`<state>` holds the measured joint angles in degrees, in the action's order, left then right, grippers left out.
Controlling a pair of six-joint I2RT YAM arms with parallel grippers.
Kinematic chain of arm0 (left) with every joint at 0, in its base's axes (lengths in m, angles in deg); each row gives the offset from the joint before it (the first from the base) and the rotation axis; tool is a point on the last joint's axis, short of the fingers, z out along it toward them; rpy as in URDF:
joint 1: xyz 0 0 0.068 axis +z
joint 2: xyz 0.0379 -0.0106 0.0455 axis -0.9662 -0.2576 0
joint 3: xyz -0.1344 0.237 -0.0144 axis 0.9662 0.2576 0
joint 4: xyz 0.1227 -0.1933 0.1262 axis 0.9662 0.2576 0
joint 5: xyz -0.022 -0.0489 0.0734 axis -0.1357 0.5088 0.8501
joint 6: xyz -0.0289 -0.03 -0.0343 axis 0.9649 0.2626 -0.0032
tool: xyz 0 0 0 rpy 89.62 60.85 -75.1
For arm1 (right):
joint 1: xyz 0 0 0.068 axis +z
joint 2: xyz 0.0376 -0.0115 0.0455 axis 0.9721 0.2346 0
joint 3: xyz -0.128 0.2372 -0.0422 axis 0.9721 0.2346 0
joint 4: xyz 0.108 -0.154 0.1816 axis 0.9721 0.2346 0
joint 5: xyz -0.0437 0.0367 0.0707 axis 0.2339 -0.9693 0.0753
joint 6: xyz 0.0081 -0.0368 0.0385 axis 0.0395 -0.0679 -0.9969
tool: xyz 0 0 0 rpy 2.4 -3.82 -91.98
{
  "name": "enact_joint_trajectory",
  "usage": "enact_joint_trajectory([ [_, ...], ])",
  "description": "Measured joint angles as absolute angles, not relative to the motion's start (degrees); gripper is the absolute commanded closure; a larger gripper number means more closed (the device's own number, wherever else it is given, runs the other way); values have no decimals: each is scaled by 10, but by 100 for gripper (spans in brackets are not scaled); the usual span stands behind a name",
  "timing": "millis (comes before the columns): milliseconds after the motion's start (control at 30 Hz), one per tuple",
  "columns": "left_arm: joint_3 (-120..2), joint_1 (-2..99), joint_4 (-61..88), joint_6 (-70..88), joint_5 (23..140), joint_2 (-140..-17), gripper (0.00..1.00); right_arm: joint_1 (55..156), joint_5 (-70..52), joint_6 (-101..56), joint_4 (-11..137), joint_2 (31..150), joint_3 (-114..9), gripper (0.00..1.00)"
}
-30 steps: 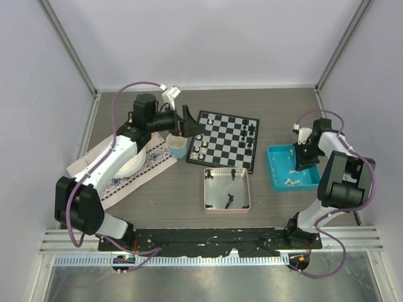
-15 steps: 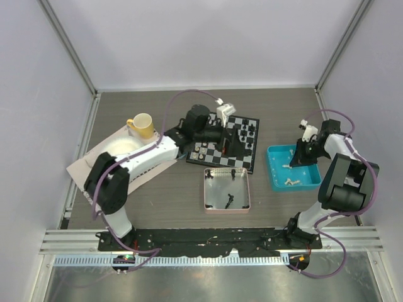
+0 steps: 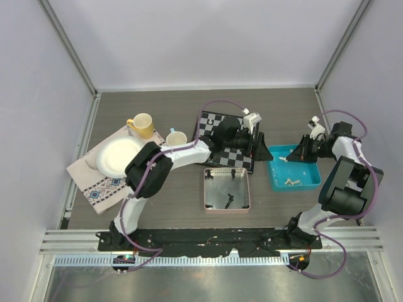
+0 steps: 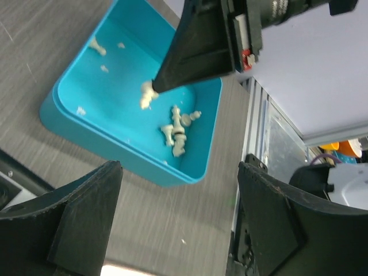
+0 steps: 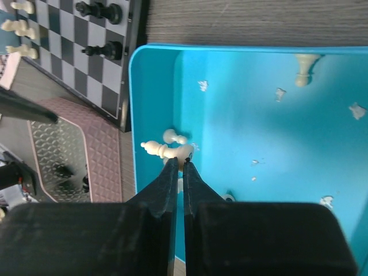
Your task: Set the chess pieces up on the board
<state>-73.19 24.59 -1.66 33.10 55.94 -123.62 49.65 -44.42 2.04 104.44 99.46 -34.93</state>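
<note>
The off-white piece [image 5: 185,153] is pinched at the very tips of the right gripper [image 5: 179,162], whose fingers are closed on it. It is inside the blue tray [image 5: 241,103], close to the wall that faces the board [image 5: 69,52]. The right wrist view does not settle whether the piece is clear of the tray floor, though from the left wrist it seems to hang free. More loose white pieces [image 4: 177,131] lie in the tray just beside it. The left gripper [image 4: 179,172] hovers just outside that same tray wall, over the board's near edge, jaws spread wide and holding nothing.

The step in hand looks like handing this piece from the right gripper to the left. The grip is at the fingertips only, so the piece should go straight up until it clears the tray wall, since a knock on the rim could twist it out. The left arm lies across the way from tray to board, so it should stay and take the piece from the right gripper. The piece should be set down upright in the middle of its square, clear of the men standing there, and released gently.
</note>
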Motion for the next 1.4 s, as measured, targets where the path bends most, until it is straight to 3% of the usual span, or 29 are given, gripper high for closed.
enact_joint_trajectory([
  [467, -851, 221, 0, 360, 618, -1340, 33, 493, -537, 14, 1058, 995, -349, 99],
  [667, -895, 215, 19, 360, 623, -1365, 48, 493, -556, 15, 1063, 996, -349, 99],
  [1033, -918, 210, 46, 359, 622, -1378, 61, 493, -569, 15, 1069, 996, -349, 99],
  [1233, -918, 210, 57, 357, 622, -1378, 74, 493, -569, 15, 1069, 996, -349, 99],
  [1400, -918, 211, 62, 355, 622, -1378, 94, 493, -570, 15, 1070, 996, -349, 99],
])
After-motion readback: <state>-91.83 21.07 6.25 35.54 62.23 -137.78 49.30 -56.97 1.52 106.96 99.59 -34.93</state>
